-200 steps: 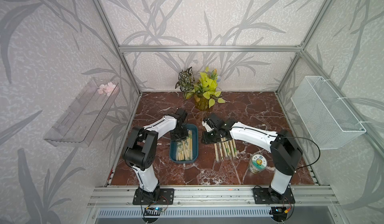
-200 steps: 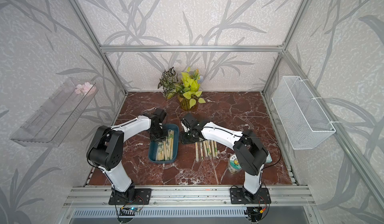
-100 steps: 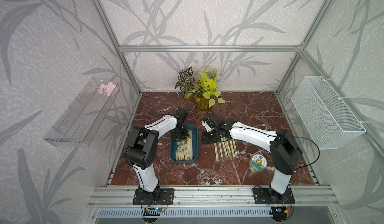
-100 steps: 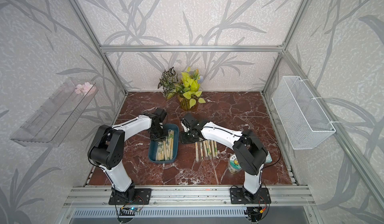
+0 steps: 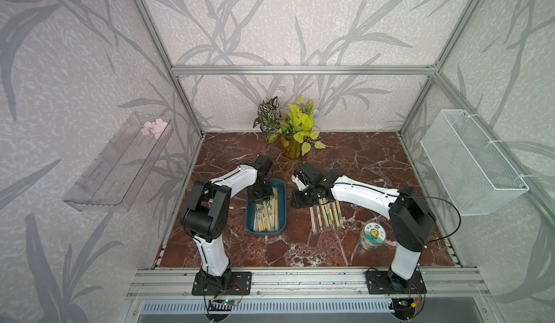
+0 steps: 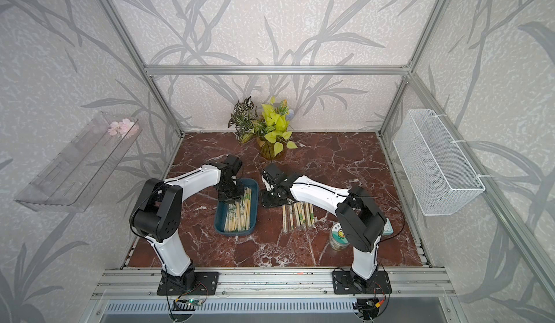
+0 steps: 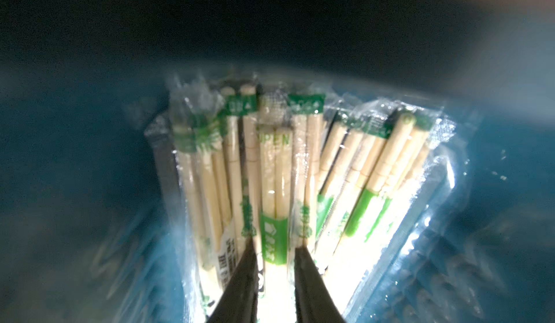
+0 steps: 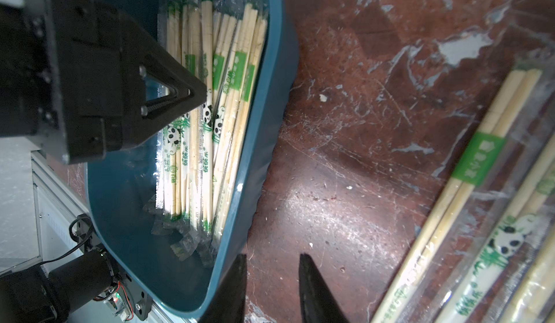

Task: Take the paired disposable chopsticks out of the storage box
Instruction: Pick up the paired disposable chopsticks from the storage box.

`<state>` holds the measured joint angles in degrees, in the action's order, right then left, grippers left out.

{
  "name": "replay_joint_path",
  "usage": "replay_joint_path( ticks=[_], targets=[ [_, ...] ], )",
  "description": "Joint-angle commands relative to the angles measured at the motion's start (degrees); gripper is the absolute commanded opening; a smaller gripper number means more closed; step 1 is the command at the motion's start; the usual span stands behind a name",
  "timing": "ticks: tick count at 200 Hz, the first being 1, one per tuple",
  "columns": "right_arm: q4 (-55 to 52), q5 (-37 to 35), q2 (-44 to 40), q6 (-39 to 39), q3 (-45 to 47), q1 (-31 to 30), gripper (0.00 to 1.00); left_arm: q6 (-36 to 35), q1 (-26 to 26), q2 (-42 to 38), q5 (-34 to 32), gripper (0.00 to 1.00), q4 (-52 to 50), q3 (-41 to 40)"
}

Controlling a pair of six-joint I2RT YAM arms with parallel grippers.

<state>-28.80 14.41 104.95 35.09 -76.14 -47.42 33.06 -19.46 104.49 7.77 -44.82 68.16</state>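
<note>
The left gripper sits inside the storage box, whose teal floor shows blurred on both sides of the gripper. Directly ahead of the gripper lie the paired disposable chopsticks, a fanned heap in clear sleeves with green labels. The gripper's two dark fingers stand apart on either side of one middle pair, printed OPEN at its end farthest from the gripper.

You had a red-brown marble tabletop, on it the teal storage box, beside it a row of paired disposable chopsticks, a lidded jar in front, a potted plant behind
</note>
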Motion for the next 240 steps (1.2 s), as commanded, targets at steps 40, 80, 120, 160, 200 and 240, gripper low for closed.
replay_joint_path(
  ticks=[40,80,120,160,200,240],
  targets=[
    [-1.24,-0.55,0.52,-0.2,-1.38,-0.09,0.32,-0.73,-0.72,2.35,-0.11,0.12,-1.33,1.32],
    [-1.18,-0.53,0.37,-0.2,-1.29,-0.13,0.32,-0.94,-0.75,1.65,0.46,0.04,-2.19,1.9],
    [-1.25,-0.56,0.26,-0.31,-1.29,-0.13,0.32,-1.12,-0.75,-0.73,0.29,0.0,-4.45,3.51],
    [-1.35,-0.53,0.35,-0.37,-1.29,-0.14,0.32,-1.81,-0.58,-3.0,-0.18,0.0,-6.7,5.18],
    [-1.44,-0.86,0.09,-0.29,-1.23,-0.04,0.32,-3.62,-0.07,-5.23,-1.72,0.0,-9.1,7.61],
    [-0.9,-0.79,-0.77,0.22,-0.43,1.05,0.32,-5.37,0.04,-7.16,-0.64,0.0,-10.95,11.94]
  ],
)
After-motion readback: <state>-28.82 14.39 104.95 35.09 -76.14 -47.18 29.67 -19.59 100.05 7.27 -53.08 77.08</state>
